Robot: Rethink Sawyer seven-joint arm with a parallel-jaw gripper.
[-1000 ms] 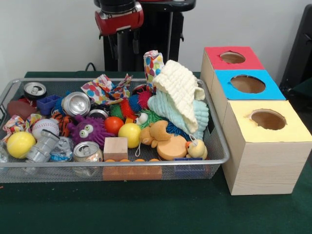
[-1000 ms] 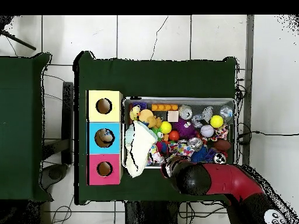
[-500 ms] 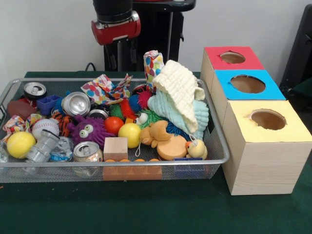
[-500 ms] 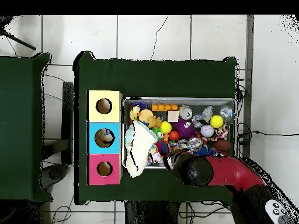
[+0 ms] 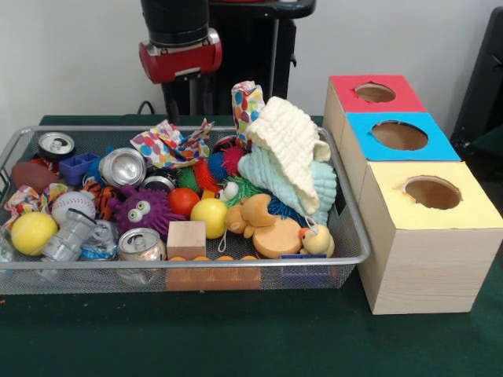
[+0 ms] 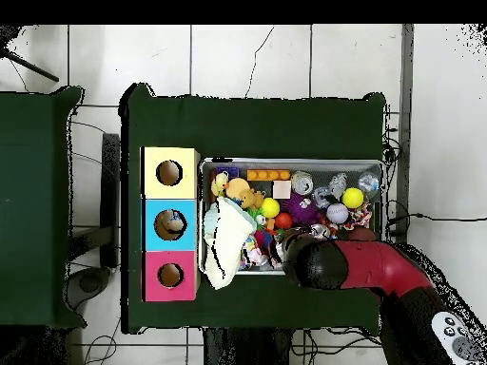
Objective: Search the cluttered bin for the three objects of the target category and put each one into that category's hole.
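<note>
1. Basket (image 5: 357, 236) made of wire mesh sits on the green table (image 5: 236, 338); we see it full of toys, cans and cloths.
2. We see the robot's arm (image 5: 179, 59) hanging over the back edge of the basket; its gripper (image 5: 192, 93) is two thin dark rods under the red ring, and we cannot tell if it is open or closed; it holds nothing that we can see.
3. Three boxes stand in a row just beside the basket; the red box (image 5: 376, 94) is at the back, the blue box (image 5: 401, 137) is in the middle, and the yellow box (image 5: 432, 196) is in front; each has a round hole on top.
4. In the basket we see a purple fuzzy toy (image 5: 141, 208) with big eyes beside an orange ball (image 5: 183, 201) and a yellow ball (image 5: 209, 217); a wooden block (image 5: 186, 239) and a can (image 5: 140, 244) lie near the front rim; a pale yellow cloth (image 5: 289, 145) is heaped near the boxes.
</note>
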